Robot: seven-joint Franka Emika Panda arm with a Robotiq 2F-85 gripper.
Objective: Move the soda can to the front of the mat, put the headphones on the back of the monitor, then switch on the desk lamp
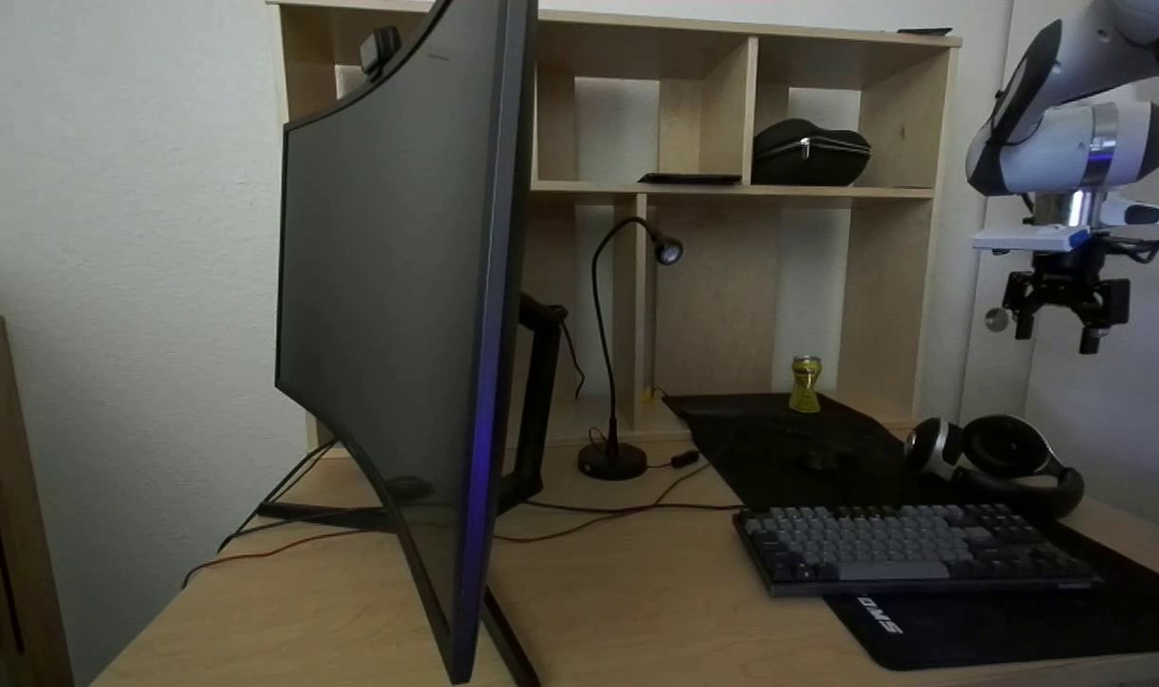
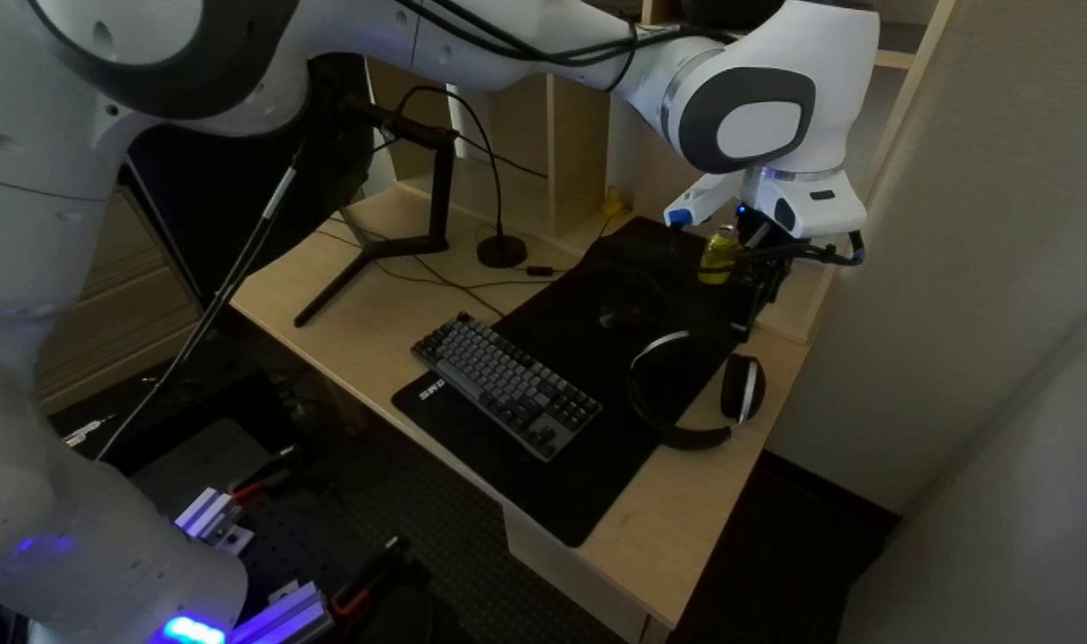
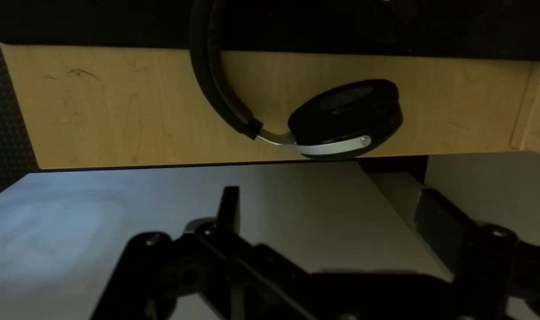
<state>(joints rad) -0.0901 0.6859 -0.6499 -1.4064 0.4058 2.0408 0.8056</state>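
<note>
One gripper [image 1: 1057,336] hangs in midair, jaws spread wide, just air between.

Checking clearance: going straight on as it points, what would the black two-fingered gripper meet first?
Probably the black over-ear headphones, at their round padded cup, though depth is unclear; possibly the wooden desktop.

Mostly ones, a few twos.
In an exterior view: one monitor [image 1: 388,286] left of centre, one desk lamp [image 1: 612,461] at centre, one soda can [image 1: 805,385], one keyboard [image 1: 903,546], one mat [image 1: 980,625], one gripper [image 1: 1057,337] and one pair of headphones [image 1: 1003,451] with two cups [image 1: 941,448] toward the right, one black case [image 1: 810,160] upper right. In an exterior view: one robot arm [image 2: 758,116] across the top, two red-and-black handles [image 2: 250,490] lower left. In the wrist view: two gripper fingers [image 3: 228,209] in the lower half.
</note>
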